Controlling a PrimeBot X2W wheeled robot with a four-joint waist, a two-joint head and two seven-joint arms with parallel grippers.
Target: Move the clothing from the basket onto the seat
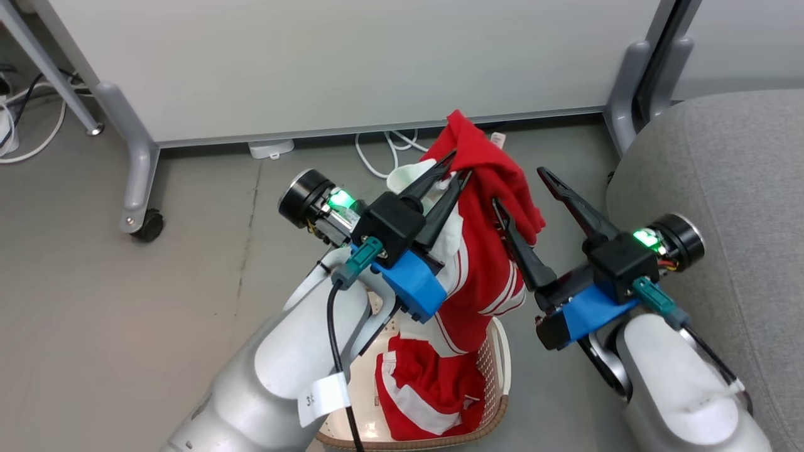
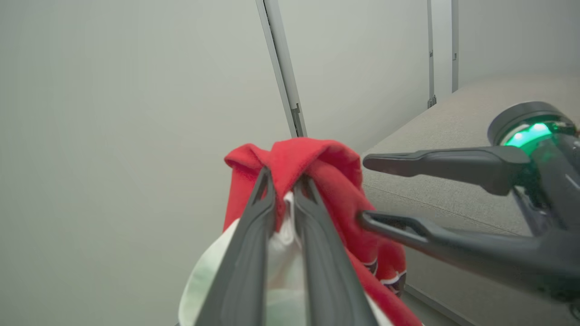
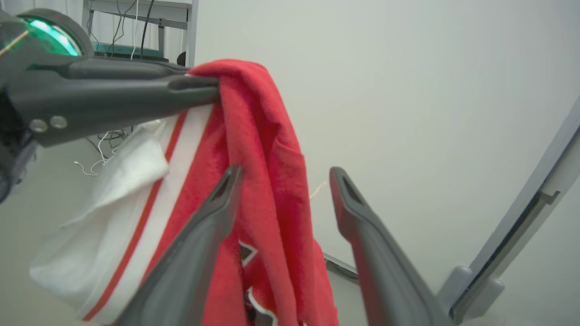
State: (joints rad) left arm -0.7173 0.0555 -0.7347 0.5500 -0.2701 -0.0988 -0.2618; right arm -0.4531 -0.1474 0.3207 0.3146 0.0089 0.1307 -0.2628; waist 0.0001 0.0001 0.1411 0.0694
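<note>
The garment [image 1: 483, 251], red with white panels and stripes, hangs with its long axis near vertical. Its top fold is raised above the basket [image 1: 501, 351], and its lower end trails down toward the other clothing [image 1: 427, 389] lying inside. The left gripper [image 1: 461, 166] pinches the top fold, with its jaws drawn narrow on the cloth and red fabric draped over both fingertips. The right gripper [image 1: 520, 188] stands just beside the garment on its right with its jaws spread wide and nothing in them. In the right wrist view, one finger crosses in front of the hanging cloth and the other stands clear of it. Contact between that finger and the cloth cannot be confirmed. The seat [image 1: 722, 188] lies further to the robot's right, beyond the right gripper, so the open gripper sits between the load and its destination. The transfer therefore probably runs rightward. The left arm carries the load, while the right arm is nearer the seat and placed to close on the hanging length. The trailing end probably needs more lift to clear the basket rim.
</note>
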